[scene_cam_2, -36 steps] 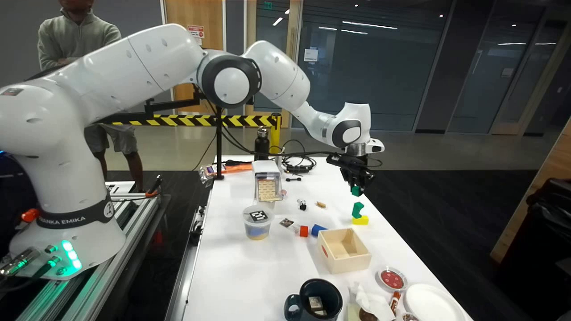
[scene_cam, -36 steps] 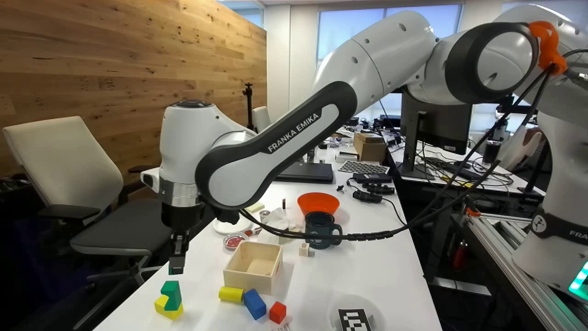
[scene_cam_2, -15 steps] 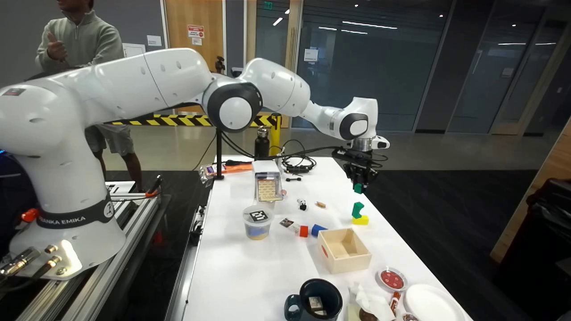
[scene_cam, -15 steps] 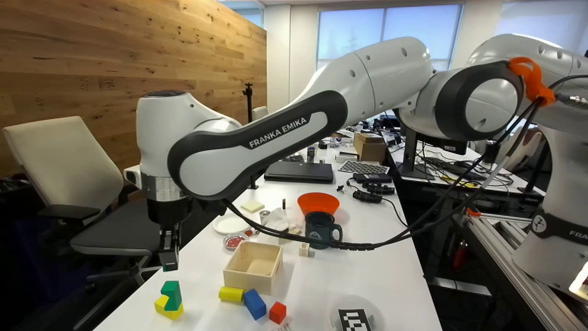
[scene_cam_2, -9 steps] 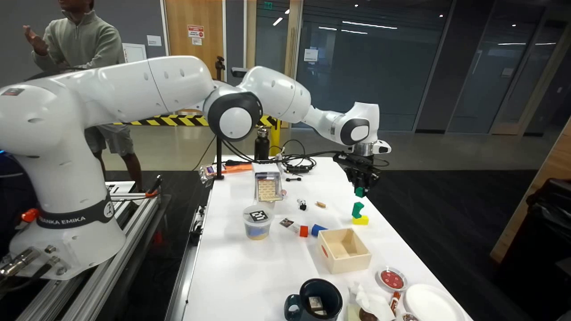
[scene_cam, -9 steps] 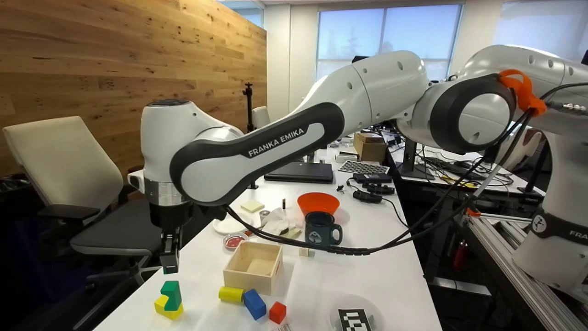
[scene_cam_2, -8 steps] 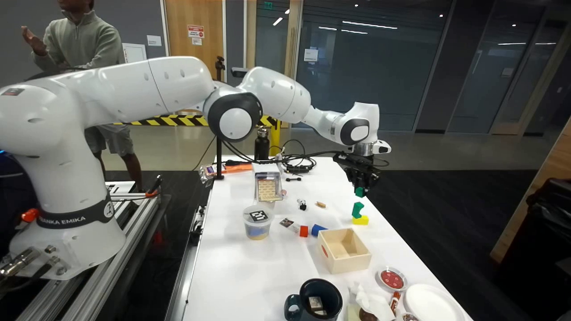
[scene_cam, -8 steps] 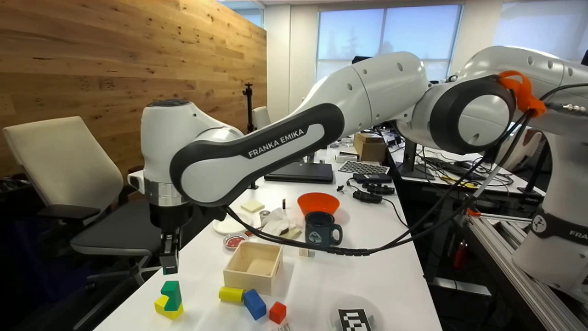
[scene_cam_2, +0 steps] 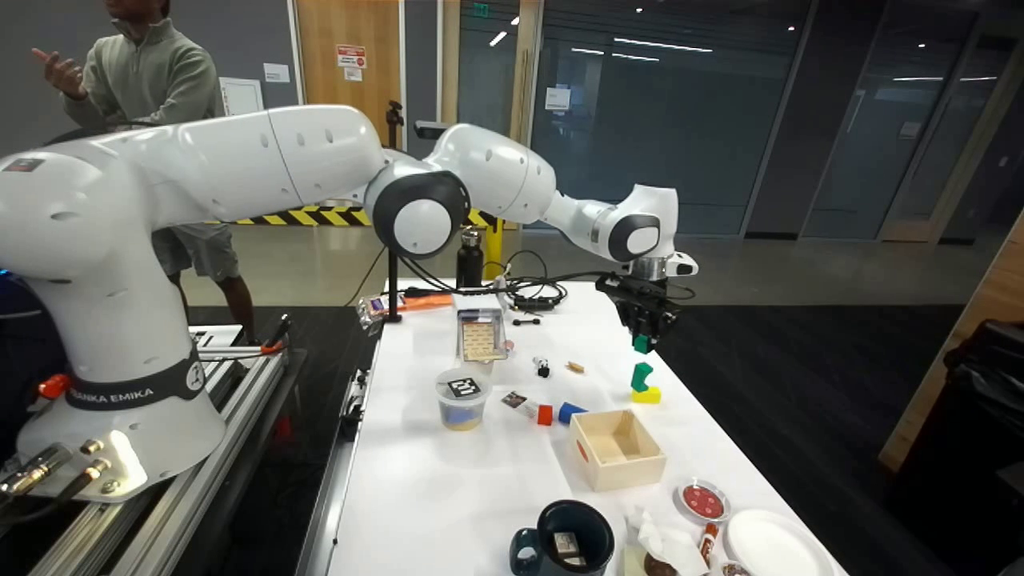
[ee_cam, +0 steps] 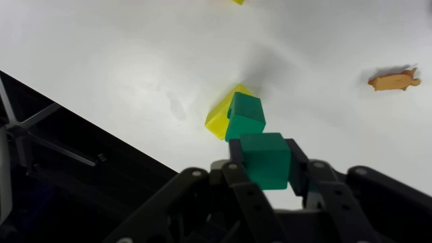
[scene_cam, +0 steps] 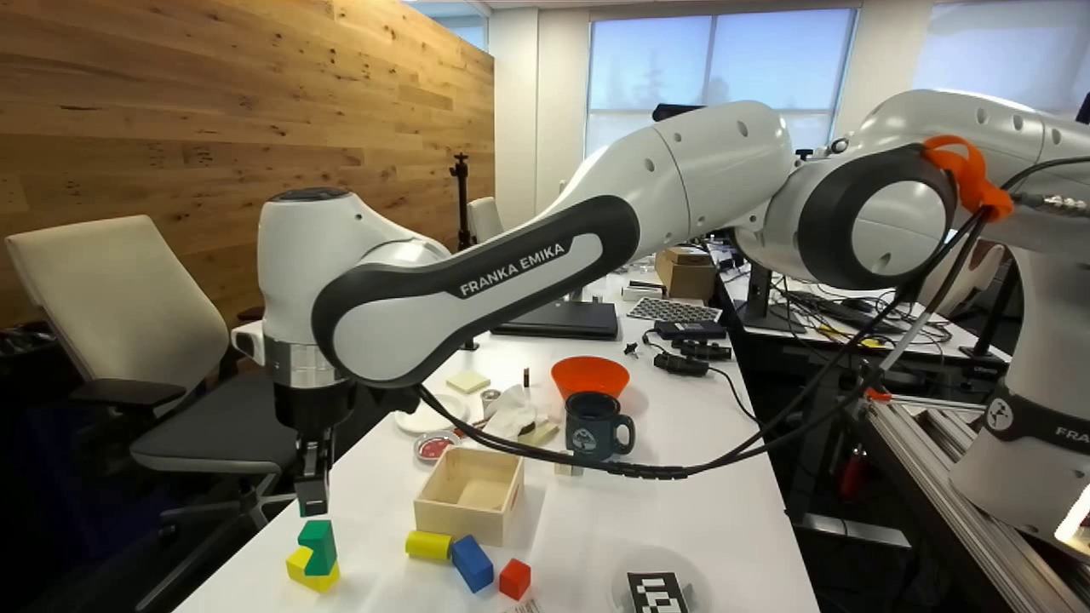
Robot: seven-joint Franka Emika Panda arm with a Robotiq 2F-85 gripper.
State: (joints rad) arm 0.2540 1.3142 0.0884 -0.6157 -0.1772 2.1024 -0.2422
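Seems midway: holds a green block (ee_cam: 266, 165) in jaws closed to its width, not yet released, above a yellow block (ee_cam: 218, 118) already topped by a notched green block (ee_cam: 248, 116).

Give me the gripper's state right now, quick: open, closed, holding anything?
Gripper: closed, holding a green block between its fingers.

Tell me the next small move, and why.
I'd probably lower the pincer slightly and slowly: it grips the green cube, and in both exterior views hangs roughly above the notched block with a gap between. That stands on the yellow block, so a bump could topple it.
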